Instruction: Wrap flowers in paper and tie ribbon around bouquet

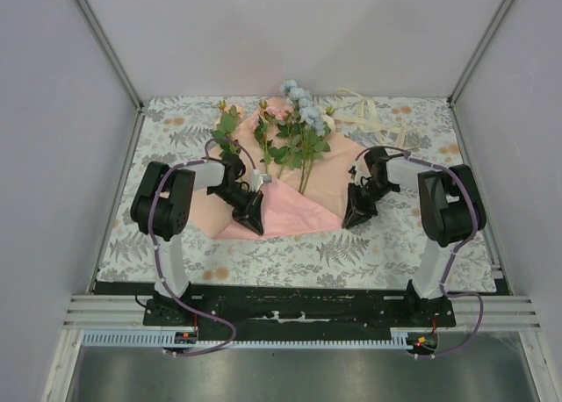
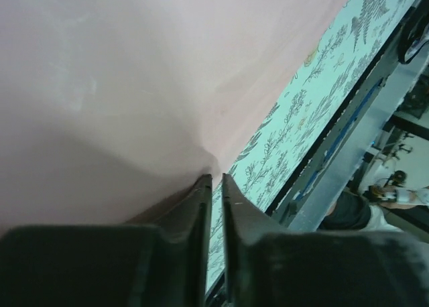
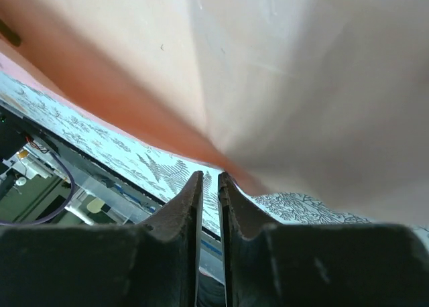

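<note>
Seen from above, a sheet of salmon-pink paper (image 1: 290, 211) lies spread, slightly askew, on a counter (image 1: 263, 263) covered in a leaf-print cloth. The flowers (image 1: 294, 139) lie loose on the far half of the paper; their stems point toward its near edge, and the peach, pale blue and white heads sit at its far edge. The ribbon (image 1: 369, 112) lies in slack cream loops on the counter just beyond the paper's far right side; nothing holds it.

Two arms reach in from the near side. The left fingers (image 1: 249, 218) are at the paper's near left edge; the right fingers (image 1: 358, 213) are at its right corner.

From the left wrist, the fingers are pressed almost together; the paper puckers into a crease that runs straight to their tips, but they are slightly open, not pinching its edge. The right wrist shows much the same: a thin slit between the fingers, with the paper's folds converging at the tips and the sheet raised off the counter there. It is not pinched there either, though the tips hide the exact contact.

The task appears to be at an early stage. The flowers are laid on the paper and both hands are at the near edge of the sheet, probably to fold it further over the stems. The near edge is folded up over the stem ends; no cone is formed; the ribbon is untouched, so the rest of the wrapping and the tying are left to do.
</note>
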Motion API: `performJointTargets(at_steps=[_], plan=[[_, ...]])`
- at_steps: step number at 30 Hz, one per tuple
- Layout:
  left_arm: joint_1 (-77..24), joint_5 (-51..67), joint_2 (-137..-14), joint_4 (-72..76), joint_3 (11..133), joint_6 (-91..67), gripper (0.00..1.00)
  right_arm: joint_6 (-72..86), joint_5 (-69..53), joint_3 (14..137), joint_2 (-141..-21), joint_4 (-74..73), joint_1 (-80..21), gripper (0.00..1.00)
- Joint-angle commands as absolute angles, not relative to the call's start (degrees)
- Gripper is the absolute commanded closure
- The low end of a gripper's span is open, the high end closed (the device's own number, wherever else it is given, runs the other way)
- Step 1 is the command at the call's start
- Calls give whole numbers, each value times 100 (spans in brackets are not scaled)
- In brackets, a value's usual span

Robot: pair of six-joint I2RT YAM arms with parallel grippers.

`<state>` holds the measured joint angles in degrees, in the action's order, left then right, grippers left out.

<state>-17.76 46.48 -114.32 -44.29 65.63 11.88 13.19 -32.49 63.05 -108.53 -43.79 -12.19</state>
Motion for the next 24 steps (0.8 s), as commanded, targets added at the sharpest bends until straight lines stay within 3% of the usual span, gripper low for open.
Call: performJointTargets(at_steps=[1, 4, 8, 10, 13, 17, 24], plan=[[-1600, 4481, -10734, -4368, 6776, 1548, 71, 730, -3523, 6617, -10355, -4351, -1222, 75], [-1302, 4763, -10232, -4350, 7223, 1222, 54, 747, -3603, 6793, -10064, -4132, -1248, 67], [-941, 4212, -9879, -3904, 7751, 275, 38, 870, -3586, 7154, -10247, -4087, -1336, 65], [-888, 3082, -10001, -3631, 7979, -445, 38, 923, -3586, 7233, -10379, -4000, -1397, 63], [-642, 2445, -10528, -3700, 8287, -780, 36, 1010, -3586, 7347, -10616, -3815, -1503, 59], [-501, 2382, -11091, -3517, 8481, -923, 37, 1107, -3647, 7470, -10828, -3622, -1599, 50], [-659, 2259, -11671, -2883, 8604, -1160, 42, 1213, -3674, 7743, -11241, -3375, -1872, 55]])
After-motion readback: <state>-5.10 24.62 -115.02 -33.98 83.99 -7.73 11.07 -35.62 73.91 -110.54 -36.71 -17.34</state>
